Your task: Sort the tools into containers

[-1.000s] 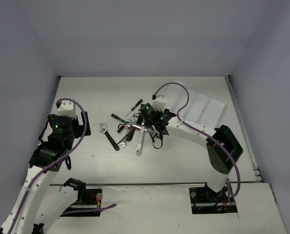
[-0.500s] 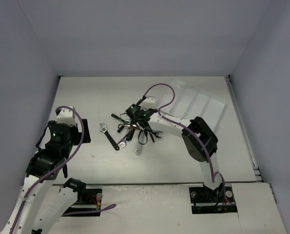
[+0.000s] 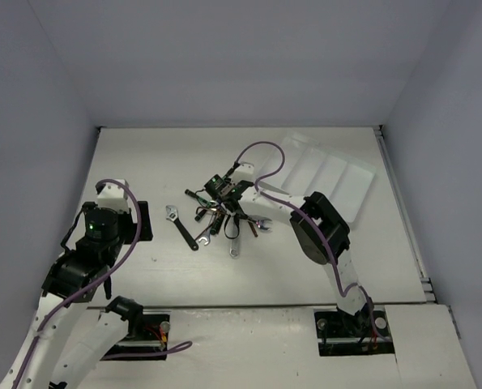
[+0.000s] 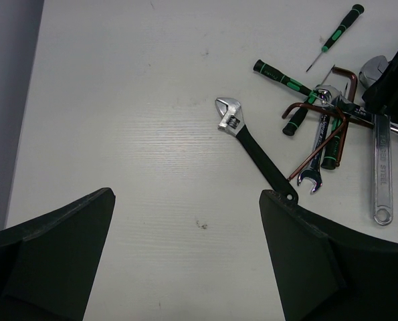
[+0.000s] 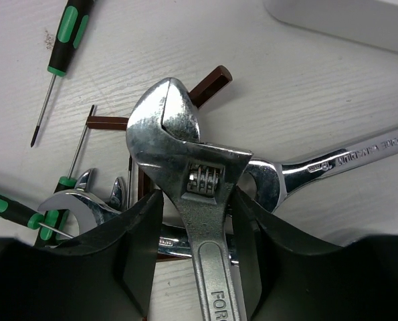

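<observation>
The tools lie in a pile at mid table. My right gripper [image 3: 219, 188] [image 5: 197, 200] is low over the pile, its fingers part open on either side of an all-silver adjustable wrench [image 5: 185, 140]. Under it lie reddish-brown hex keys [image 5: 209, 83], a silver open-end wrench [image 5: 346, 157] and a green-and-black screwdriver [image 5: 65, 40]. A black-handled adjustable wrench [image 3: 181, 227] [image 4: 252, 147] lies apart on the left of the pile. My left gripper [image 3: 139, 220] [image 4: 185, 200] is open and empty above bare table, left of the pile. The translucent white tray [image 3: 330, 174] stands at the back right.
A long silver wrench [image 3: 234, 239] [image 4: 381, 167] sticks out of the pile toward me. The tray's corner [image 5: 346, 20] shows at the top of the right wrist view. Grey walls close the table at the back and on both sides.
My right gripper has moved left over the pile and now sits over its middle. My left arm has drawn back a little toward its base.
</observation>
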Tool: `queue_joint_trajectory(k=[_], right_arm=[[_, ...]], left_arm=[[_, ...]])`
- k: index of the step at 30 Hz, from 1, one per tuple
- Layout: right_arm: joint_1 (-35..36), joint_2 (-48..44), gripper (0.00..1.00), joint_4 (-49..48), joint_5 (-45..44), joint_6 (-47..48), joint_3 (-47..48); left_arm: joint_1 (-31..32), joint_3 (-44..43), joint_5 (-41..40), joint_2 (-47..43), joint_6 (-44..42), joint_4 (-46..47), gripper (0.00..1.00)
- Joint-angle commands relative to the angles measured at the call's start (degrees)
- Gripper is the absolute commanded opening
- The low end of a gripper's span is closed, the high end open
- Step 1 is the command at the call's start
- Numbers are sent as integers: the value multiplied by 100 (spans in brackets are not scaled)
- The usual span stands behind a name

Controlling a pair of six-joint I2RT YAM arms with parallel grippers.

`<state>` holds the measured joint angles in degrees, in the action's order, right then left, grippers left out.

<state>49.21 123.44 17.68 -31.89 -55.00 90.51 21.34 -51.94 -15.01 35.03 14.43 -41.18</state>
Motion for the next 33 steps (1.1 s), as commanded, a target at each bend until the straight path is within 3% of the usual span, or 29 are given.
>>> queue_joint_trajectory(k=[1, 9, 27, 30, 33], right_arm=[[14, 49, 41, 95, -93, -90, 181], [44, -13, 43, 104, 111, -160, -181], [100, 255, 41, 109, 327, 824, 114], [71, 277, 36, 104, 350, 938, 73], [62, 261, 22, 96, 299, 1107, 73]], left_arm=[[64, -93, -121, -5, -120, 123, 88], [64, -54, -108, -58, -107, 93, 88], [72, 30, -111, -84, -54, 64, 88], [72, 53, -116, -93, -37, 49, 88], [64, 70, -99, -85, -20, 49, 88]])
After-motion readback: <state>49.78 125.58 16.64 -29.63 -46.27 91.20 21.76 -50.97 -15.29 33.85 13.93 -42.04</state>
